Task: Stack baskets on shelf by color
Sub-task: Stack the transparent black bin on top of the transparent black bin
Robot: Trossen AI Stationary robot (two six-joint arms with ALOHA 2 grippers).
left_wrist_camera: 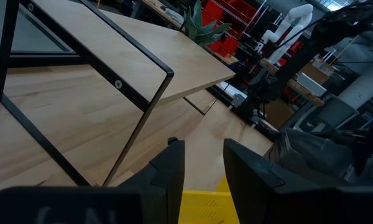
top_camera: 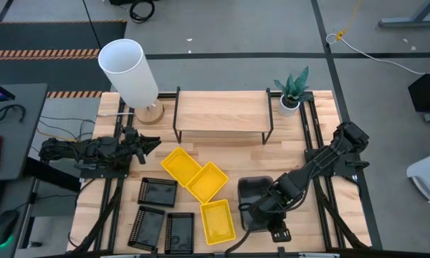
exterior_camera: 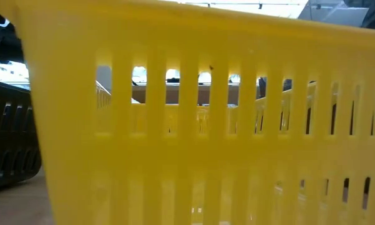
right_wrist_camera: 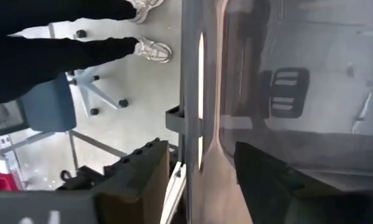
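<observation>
The shelf [top_camera: 222,115] stands at the table's far middle, its plank top bare. Three yellow baskets [top_camera: 206,180] lie on the table in front of it, and three black baskets [top_camera: 158,192] lie to their left. A smoky-grey basket [top_camera: 249,192] sits right of the yellow ones. My right gripper [top_camera: 272,229] is open over its near rim [right_wrist_camera: 227,140], one finger above the basket's inside and one outside it. I cannot tell whether it touches. My left gripper [top_camera: 149,143] waits open at the table's left, with nothing between its fingers [left_wrist_camera: 174,168].
A lamp with a white shade [top_camera: 129,72] stands left of the shelf and a potted plant [top_camera: 292,93] right of it. A yellow basket [exterior_camera: 206,156] fills the low view. A person's legs and shoes [right_wrist_camera: 149,46] show beyond the table's near edge.
</observation>
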